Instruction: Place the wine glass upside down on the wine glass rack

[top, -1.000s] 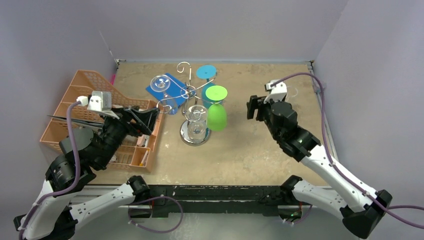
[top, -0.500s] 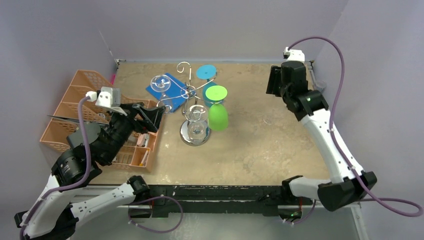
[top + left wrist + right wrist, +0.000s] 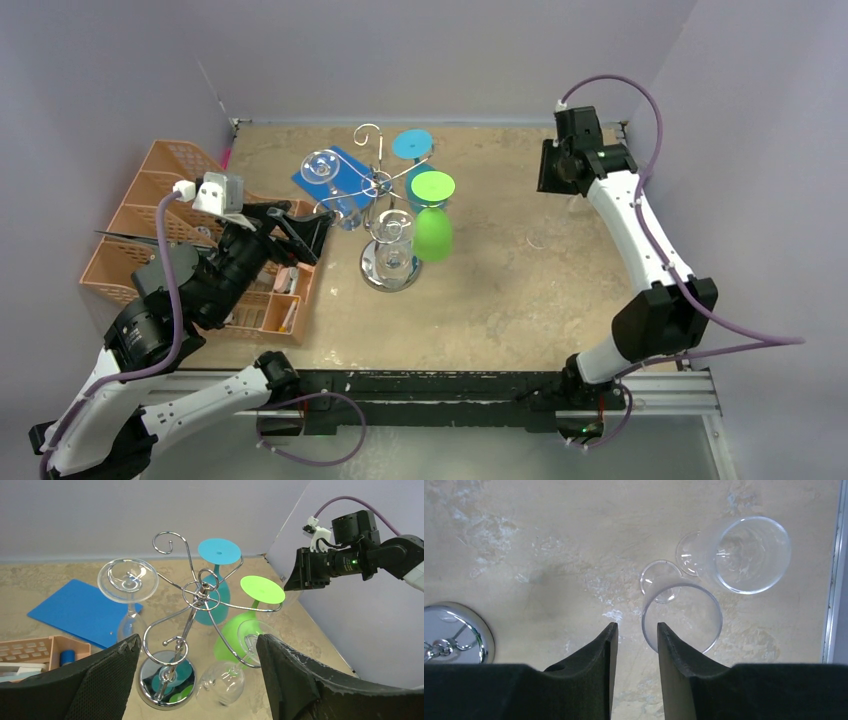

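Note:
The wine glass rack (image 3: 378, 186) stands mid-table on its shiny round base (image 3: 167, 681). Upside down on its arms hang a teal glass (image 3: 218, 552), a green glass (image 3: 262, 589) and two clear glasses (image 3: 128, 580) (image 3: 222, 680). My left gripper (image 3: 197, 639) is open wide just left of the rack, nothing between its fingers. My right gripper (image 3: 636, 626) hovers high over the far right corner, jaws narrowed but apart and empty. Below it two clear wine glasses stand upright, one (image 3: 681, 617) beside its right finger and one (image 3: 751, 555) nearer the table edge.
An orange desk organiser (image 3: 150, 200) sits at the left under my left arm. A blue folder (image 3: 345, 172) lies behind the rack. The rack's base (image 3: 454, 632) shows at the left of the right wrist view. A metal rail (image 3: 831, 580) and grey walls bound the table.
My right arm shifted a little toward the far right corner and its jaws narrowed. My left gripper edged slightly toward the rack.

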Available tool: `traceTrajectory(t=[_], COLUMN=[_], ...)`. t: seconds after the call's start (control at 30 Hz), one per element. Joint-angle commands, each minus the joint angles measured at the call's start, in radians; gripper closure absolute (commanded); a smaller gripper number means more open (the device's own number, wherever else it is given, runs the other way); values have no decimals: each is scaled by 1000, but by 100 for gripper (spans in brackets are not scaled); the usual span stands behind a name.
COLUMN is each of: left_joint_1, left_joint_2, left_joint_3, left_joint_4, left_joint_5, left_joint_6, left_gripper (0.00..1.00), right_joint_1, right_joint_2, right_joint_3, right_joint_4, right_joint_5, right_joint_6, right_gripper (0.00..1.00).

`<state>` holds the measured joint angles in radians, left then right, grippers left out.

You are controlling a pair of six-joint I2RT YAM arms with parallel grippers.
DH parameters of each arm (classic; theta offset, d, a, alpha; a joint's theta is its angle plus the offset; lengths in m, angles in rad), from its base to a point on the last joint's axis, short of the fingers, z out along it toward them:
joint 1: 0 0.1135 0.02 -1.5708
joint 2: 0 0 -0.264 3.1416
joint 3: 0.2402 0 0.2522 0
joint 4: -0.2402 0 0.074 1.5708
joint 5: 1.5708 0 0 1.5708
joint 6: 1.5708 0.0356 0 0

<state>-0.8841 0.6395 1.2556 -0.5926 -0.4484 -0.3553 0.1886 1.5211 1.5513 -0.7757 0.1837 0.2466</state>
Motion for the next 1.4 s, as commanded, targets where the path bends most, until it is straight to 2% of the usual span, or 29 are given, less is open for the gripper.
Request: traceTrajectory(t=[0.0, 0.2, 0.3, 0.6, 0.67, 0.87, 1.0, 1.2, 1.37], left_joint_1=[-1, -1, -2, -2, -1, -1, -1, -1, -1], left_joint_2=[-4, 5, 6, 4, 7, 15, 29, 98, 170], left_joint_3=[10, 8, 8, 8, 13, 41, 16, 58, 106], left_joint_4=[28, 31, 30, 27, 25, 28, 71, 140, 198], left_joint_5=[4, 11, 14, 22, 27, 51, 4, 75, 108], left_joint_6=[16, 15, 13, -1, -6, -35, -151, -257, -355], left_gripper=[16, 15, 15, 15, 15, 14, 15, 17, 19], right_joint_1=[-5, -6, -7, -6, -5, -6, -4, -4, -5], right_joint_2=[20, 69, 94, 115, 99, -21, -150, -332, -479], right_joint_3=[55, 69, 84, 107, 98, 34, -62, -180, -269], right_joint_4=[-44, -60, -75, -84, -72, 16, 153, 360, 518], right_joint_5=[-35, -38, -36, -70, -62, -147, -206, -275, -270], right_joint_6=[-29, -61, -76, -113, -116, -93, -40, 23, 80], right_gripper=[65, 69, 74, 99, 100, 100, 100, 100, 100])
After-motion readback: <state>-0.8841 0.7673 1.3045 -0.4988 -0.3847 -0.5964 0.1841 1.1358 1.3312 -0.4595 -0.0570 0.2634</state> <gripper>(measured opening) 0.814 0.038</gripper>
